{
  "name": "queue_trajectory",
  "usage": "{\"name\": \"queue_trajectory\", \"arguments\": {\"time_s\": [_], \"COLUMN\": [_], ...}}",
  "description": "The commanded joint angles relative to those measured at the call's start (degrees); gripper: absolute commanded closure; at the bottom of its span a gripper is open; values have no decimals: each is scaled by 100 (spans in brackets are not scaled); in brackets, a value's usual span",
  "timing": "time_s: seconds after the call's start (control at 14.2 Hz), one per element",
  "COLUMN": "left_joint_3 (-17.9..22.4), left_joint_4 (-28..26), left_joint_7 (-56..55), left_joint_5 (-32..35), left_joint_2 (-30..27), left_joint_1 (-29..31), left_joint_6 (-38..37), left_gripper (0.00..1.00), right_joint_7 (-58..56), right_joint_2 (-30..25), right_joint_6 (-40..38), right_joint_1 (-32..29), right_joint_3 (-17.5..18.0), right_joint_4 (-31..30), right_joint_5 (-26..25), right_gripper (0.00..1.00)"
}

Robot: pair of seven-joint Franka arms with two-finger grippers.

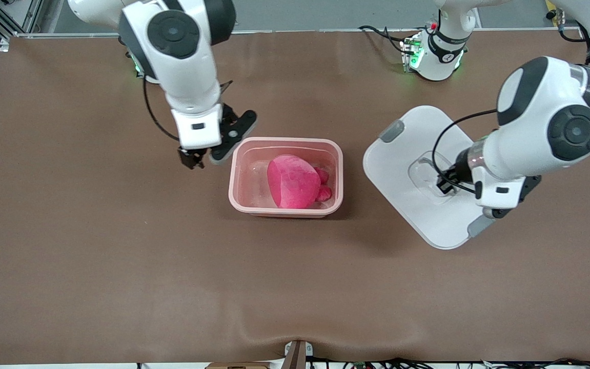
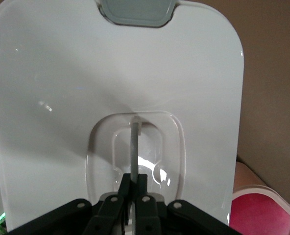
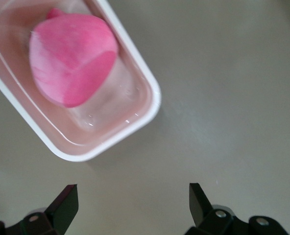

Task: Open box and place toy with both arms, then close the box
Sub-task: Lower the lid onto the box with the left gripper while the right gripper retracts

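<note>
The pink box base (image 1: pixel 234 177) stands open at the table's middle with the pink plush toy (image 1: pixel 295 182) inside it. The white lid (image 1: pixel 402 164) is off the base, toward the left arm's end of the table. My left gripper (image 1: pixel 446 184) is shut on the lid's clear centre handle (image 2: pixel 134 139); its own view (image 2: pixel 133 183) shows the lid (image 2: pixel 110 73) filling the frame. My right gripper (image 1: pixel 195 159) hovers open and empty over the table beside the base, at the right arm's end; its view (image 3: pixel 132 196) shows the base (image 3: pixel 152 98) and toy (image 3: pixel 71 58).
The lid's grey clips (image 1: pixel 392 130) (image 1: pixel 479 225) sit at its two ends, one also in the left wrist view (image 2: pixel 137 12). A corner of the base (image 2: pixel 250 188) shows past the lid there. Brown table cover (image 1: pixel 120 266) spreads all round.
</note>
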Motion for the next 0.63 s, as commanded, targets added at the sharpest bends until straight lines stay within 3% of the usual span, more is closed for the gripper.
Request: {"name": "queue_trajectory", "arguments": {"time_s": [0.0, 0.56], "left_joint_3": [-303, -286], "left_joint_4": [-38, -21], "left_joint_7": [-880, -3421], "left_joint_5": [-82, 6], "left_joint_2": [-76, 354], "left_joint_1": [-120, -1412], "left_joint_6": [99, 1442], "left_gripper": [100, 100], "right_joint_7": [-1, 8], "right_joint_2": [-311, -575], "right_joint_6": [-299, -669], "right_joint_1": [-511, -2014], "right_joint_3": [79, 61], "right_joint_4": [11, 11], "right_joint_5": [-42, -7], "right_gripper": [0, 0]}}
